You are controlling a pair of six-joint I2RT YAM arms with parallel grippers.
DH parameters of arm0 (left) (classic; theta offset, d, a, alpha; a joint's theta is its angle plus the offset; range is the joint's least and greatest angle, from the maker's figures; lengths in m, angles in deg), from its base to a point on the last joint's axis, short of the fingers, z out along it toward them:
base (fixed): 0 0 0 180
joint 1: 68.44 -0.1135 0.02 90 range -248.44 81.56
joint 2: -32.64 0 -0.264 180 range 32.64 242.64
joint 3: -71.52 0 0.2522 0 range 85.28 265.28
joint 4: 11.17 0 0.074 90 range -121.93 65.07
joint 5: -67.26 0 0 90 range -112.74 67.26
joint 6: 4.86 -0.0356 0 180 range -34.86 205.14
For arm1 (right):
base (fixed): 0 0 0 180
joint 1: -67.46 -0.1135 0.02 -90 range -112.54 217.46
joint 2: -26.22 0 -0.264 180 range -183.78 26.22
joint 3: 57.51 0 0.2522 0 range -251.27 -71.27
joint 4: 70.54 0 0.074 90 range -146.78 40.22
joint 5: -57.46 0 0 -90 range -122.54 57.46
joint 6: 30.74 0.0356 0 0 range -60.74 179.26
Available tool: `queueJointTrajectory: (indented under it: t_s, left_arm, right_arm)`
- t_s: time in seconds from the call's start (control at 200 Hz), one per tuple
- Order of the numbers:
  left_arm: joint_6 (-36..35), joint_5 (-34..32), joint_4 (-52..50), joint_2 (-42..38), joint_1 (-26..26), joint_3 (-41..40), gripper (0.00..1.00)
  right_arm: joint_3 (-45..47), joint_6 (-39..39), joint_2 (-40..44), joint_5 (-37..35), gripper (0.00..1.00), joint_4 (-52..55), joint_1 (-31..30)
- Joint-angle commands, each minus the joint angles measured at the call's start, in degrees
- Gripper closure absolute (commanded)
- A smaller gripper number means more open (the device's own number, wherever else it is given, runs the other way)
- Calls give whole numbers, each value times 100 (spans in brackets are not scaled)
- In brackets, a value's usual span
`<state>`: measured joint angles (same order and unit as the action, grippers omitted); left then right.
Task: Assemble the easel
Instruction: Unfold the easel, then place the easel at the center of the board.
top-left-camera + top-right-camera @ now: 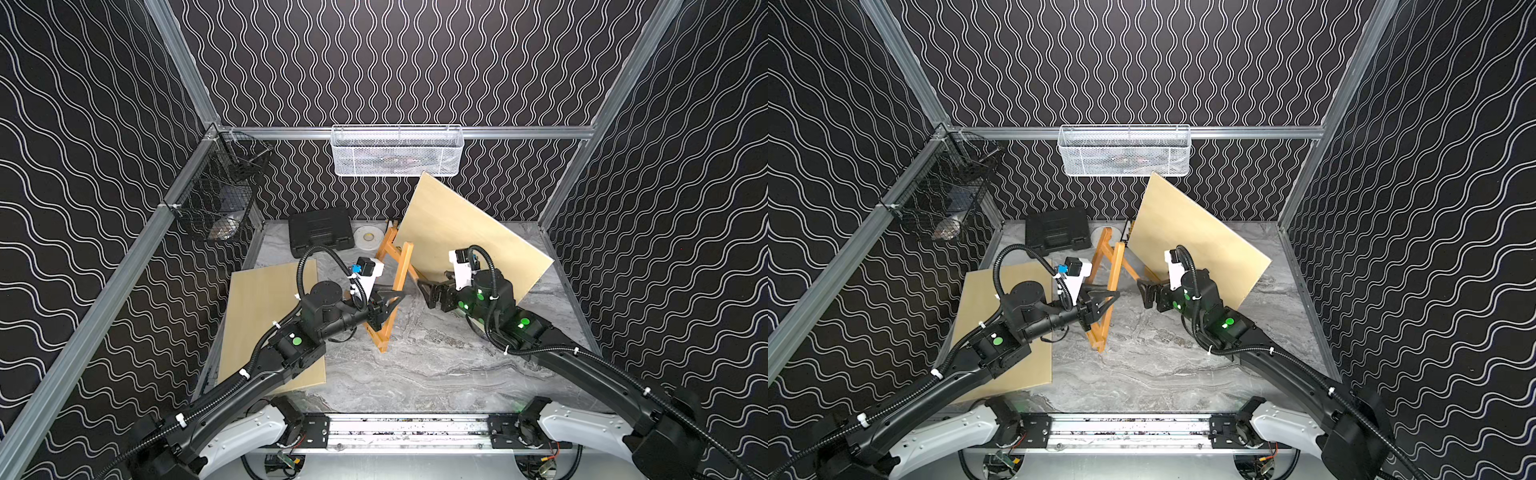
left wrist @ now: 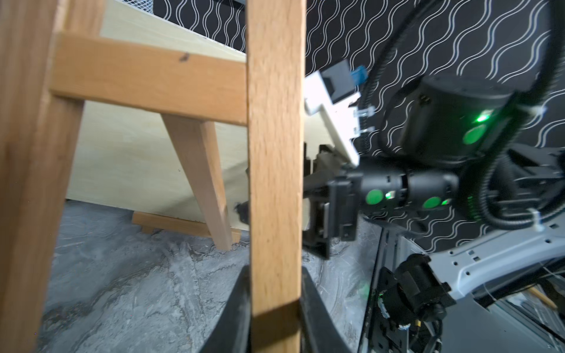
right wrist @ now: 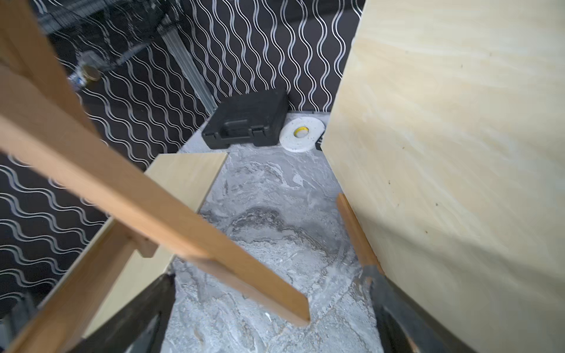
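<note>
Silver aluminium rail at the front edge carried both arm bases. Left tool was pinching one upright leg of the orange-brown wooden easel frame. Left wrist view showed its black fingers tight against that leg, one each side. Easel stood tilted mid grey marble-pattern tabletop, between the arms, near foot down on the surface. Right tool was spread wide, gripping nothing, just beside the easel but apart from it. Large pale plywood board leaned tilted behind the right arm, with a thin wooden strip right against its lower edge. Second pale plywood board lay flat on the left, under the left arm. Black plastic case and white tape roll sat by the back wall, side by side.
</note>
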<state>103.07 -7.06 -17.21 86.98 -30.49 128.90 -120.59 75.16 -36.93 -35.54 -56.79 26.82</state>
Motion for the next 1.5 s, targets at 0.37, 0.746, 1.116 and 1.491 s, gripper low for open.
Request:
queueJointTrajectory:
  t_s: [0.37,0.746,1.116,1.491]
  left_arm:
    - [-750,-950,1831,851,146,-513,100]
    - [-1098,-1351,2706,1425,453,-662,100]
    - [-989,-1752,3042,1618,594,-705,100]
    - [-952,-2011,2880,1718,632,-635,100]
  right_arm:
    - [-1944,1609,-100,673,0,2280,4]
    - [-3033,1974,-952,945,7,2440,142]
    - [-3165,1863,-1424,1934,31,2102,542]
    - [-3141,1436,-1809,2639,46,1627,601]
